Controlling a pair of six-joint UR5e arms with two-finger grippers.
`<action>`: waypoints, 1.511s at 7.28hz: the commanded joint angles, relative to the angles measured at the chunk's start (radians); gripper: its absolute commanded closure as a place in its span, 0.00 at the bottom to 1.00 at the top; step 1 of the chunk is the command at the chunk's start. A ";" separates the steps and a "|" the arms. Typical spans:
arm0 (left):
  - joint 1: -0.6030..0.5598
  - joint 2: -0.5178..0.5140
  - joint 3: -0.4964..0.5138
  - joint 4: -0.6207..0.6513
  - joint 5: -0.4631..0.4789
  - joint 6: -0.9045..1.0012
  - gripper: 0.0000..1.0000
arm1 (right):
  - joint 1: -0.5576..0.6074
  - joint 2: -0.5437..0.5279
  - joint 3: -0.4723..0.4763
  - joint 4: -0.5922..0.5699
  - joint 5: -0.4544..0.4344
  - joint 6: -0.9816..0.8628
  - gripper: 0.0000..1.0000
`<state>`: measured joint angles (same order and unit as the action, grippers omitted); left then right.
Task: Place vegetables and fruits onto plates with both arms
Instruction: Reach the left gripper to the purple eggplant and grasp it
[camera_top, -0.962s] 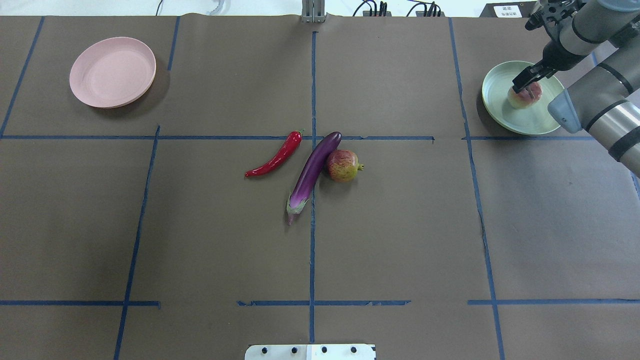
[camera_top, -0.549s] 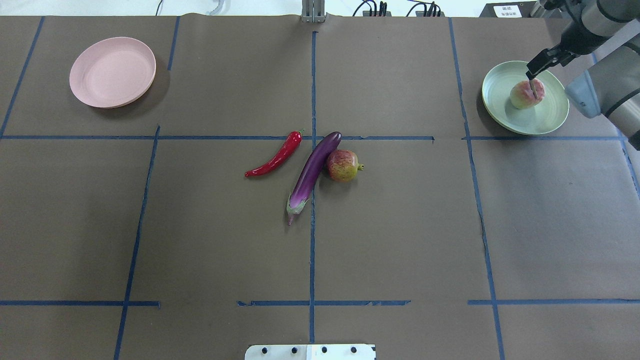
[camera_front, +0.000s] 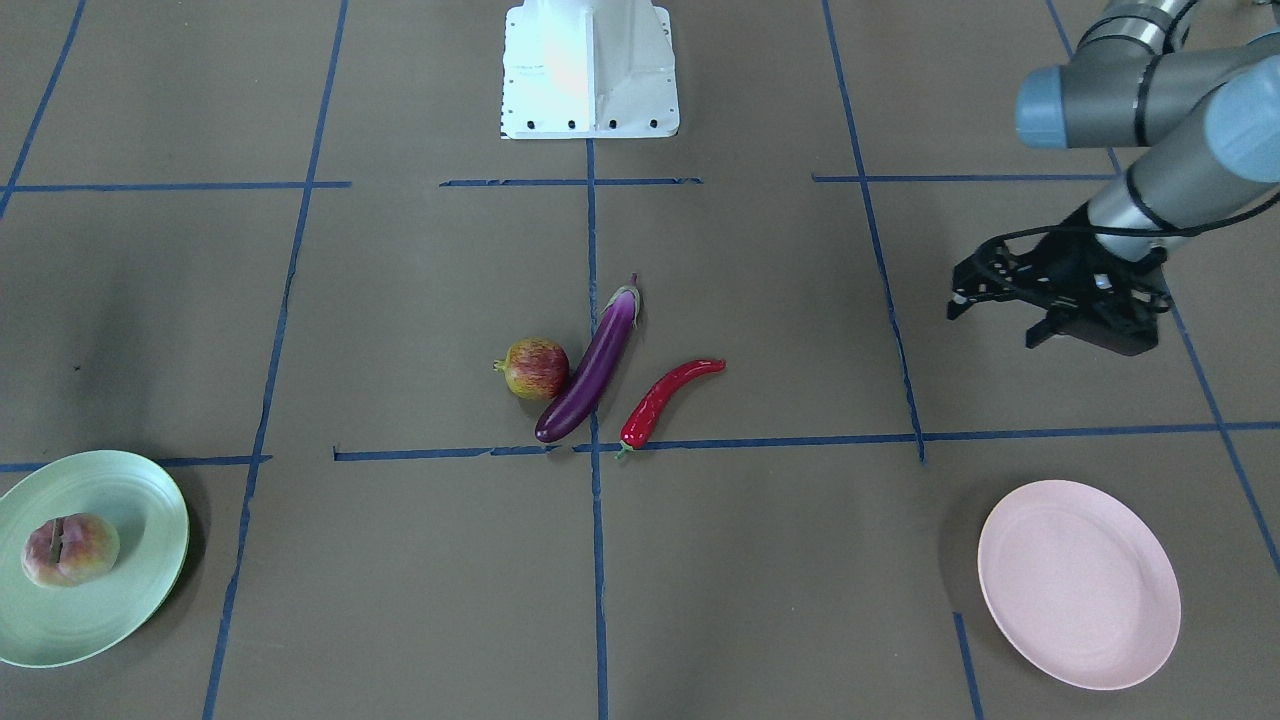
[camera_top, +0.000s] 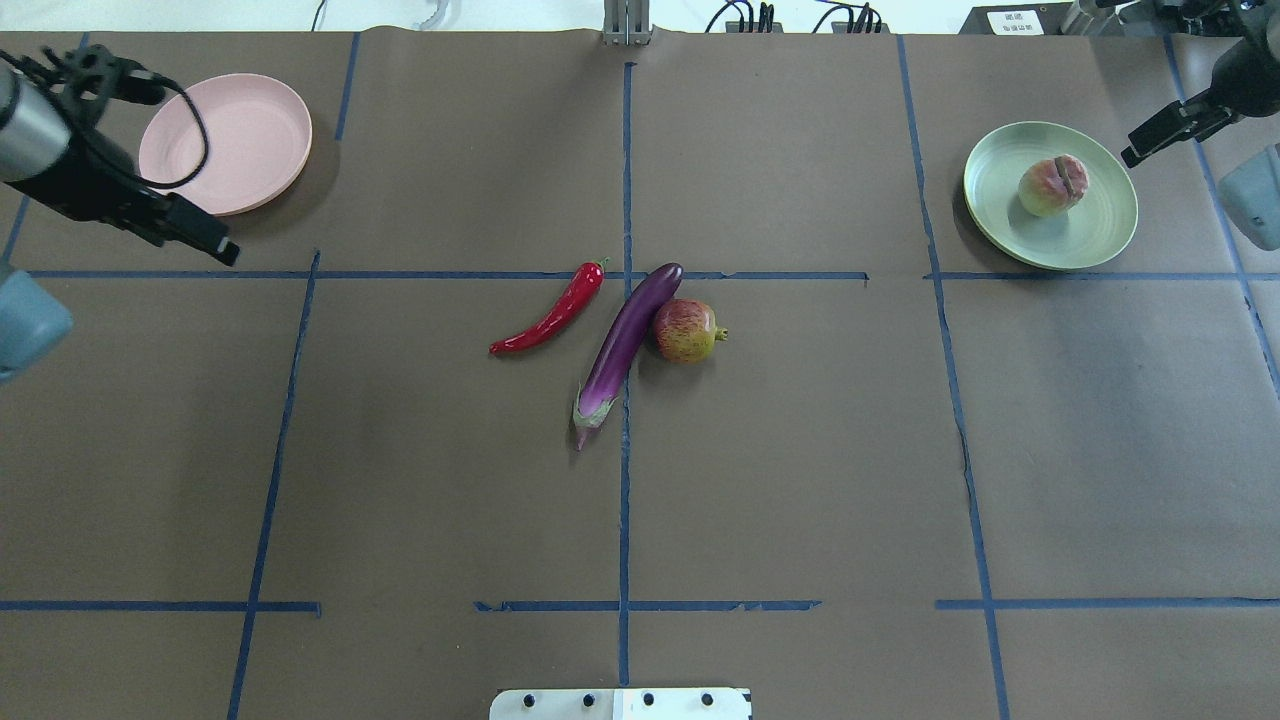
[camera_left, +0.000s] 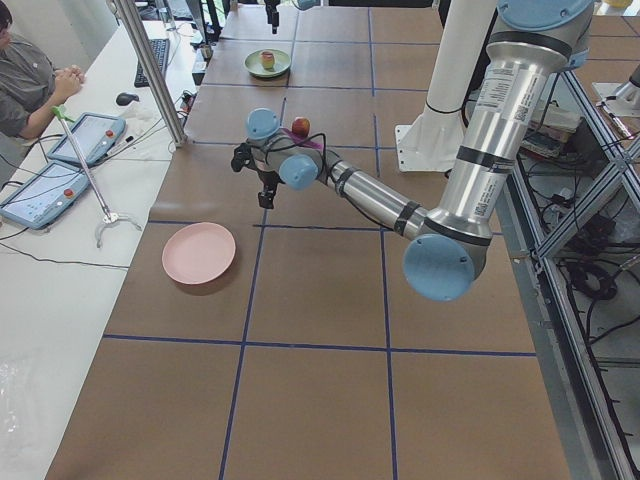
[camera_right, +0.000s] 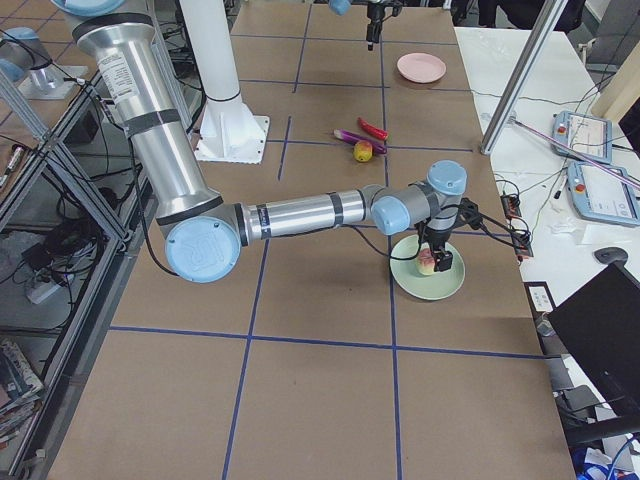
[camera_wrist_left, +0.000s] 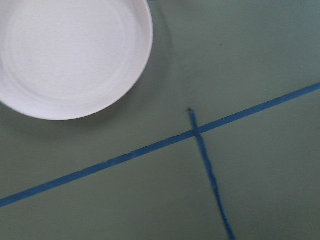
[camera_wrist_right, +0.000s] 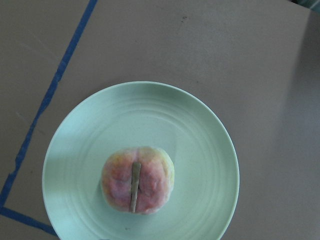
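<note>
The purple eggplant (camera_top: 625, 345) lies at the table's middle, with the red chili (camera_top: 550, 315) to its left and the red-yellow crowned fruit (camera_top: 685, 332) touching its right side. The peach (camera_top: 1050, 186) lies free on the pale green plate (camera_top: 1100, 235) at the far right; the right wrist view shows it (camera_wrist_right: 137, 180) cleft up. My right gripper (camera_top: 1135, 155) is open and empty, just off the plate's right rim. My left gripper (camera_front: 995, 322) is open and empty, above the table beside the bare pink plate (camera_top: 230, 140).
The white base block (camera_front: 590, 70) stands at the robot's edge of the table. Blue tape lines cross the brown table cover. A side desk with tablets (camera_left: 85, 135) and a metal post (camera_left: 150, 70) stand beyond the far edge.
My right gripper has let go of the peach and drawn back to the right, off the green plate. My left arm has come into the overhead view next to the pink plate.
</note>
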<state>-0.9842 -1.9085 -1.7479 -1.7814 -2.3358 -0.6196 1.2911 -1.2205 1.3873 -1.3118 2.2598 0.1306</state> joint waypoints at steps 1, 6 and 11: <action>0.212 -0.174 0.018 0.000 0.135 -0.345 0.00 | 0.001 -0.013 0.012 0.000 0.004 -0.002 0.00; 0.476 -0.445 0.277 0.002 0.490 -0.549 0.06 | 0.000 -0.013 0.012 0.000 0.003 0.003 0.00; 0.535 -0.446 0.312 0.000 0.563 -0.554 0.56 | 0.000 -0.013 0.009 0.000 0.003 0.003 0.00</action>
<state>-0.4521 -2.3538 -1.4362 -1.7820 -1.7758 -1.1716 1.2916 -1.2333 1.3972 -1.3116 2.2626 0.1335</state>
